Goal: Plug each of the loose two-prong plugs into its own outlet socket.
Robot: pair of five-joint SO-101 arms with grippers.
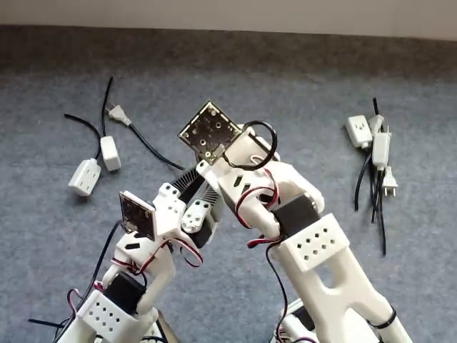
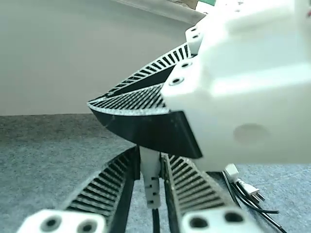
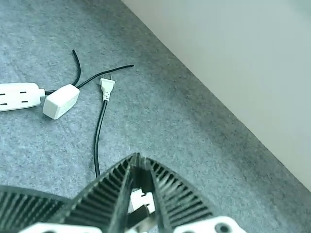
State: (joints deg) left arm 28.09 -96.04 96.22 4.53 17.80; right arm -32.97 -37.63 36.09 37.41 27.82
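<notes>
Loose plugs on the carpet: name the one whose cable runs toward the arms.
The plug beyond the left outlet blocks: its black cable leads under the arms. The right-hand plug has its cable beside its blocks.

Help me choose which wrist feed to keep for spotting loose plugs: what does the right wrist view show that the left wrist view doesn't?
Right wrist view, not left: a loose two-prong plug on a black cord, near a white adapter block and an outlet strip. Left wrist view, not right: the right gripper close ahead and another pronged plug. Both: grey carpet, a pale wall, and the view's own gripper shut on something small and white: the left gripper on a white connector, the right on a white piece.
</notes>
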